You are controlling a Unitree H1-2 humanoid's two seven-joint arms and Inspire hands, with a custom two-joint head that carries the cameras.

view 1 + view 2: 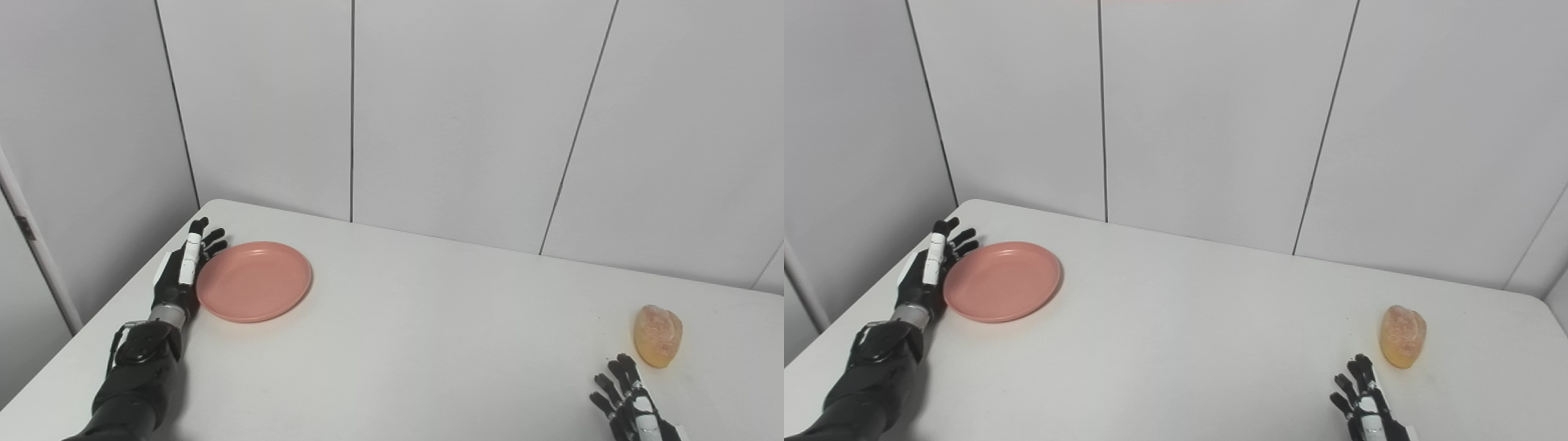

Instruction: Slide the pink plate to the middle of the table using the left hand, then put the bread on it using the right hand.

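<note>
Left hand [182, 269] stretched flat, fingers spread and empty, edge-on against the left rim of the pink plate [254, 280] near the tabletop's [404, 331] left end, while the right hand [631, 404] waits open, just short of the bread [658, 335].

The left hand [184, 269], fingers [195, 245] spread, rests against the pink plate's [254, 280] left rim; the bread [658, 335] sits far right on the tabletop [429, 343].

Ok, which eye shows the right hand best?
The right eye view: the right hand sits further inside the picture, fingers spread, near the bread. The left eye view shows it too, tighter against the bottom corner.
</note>
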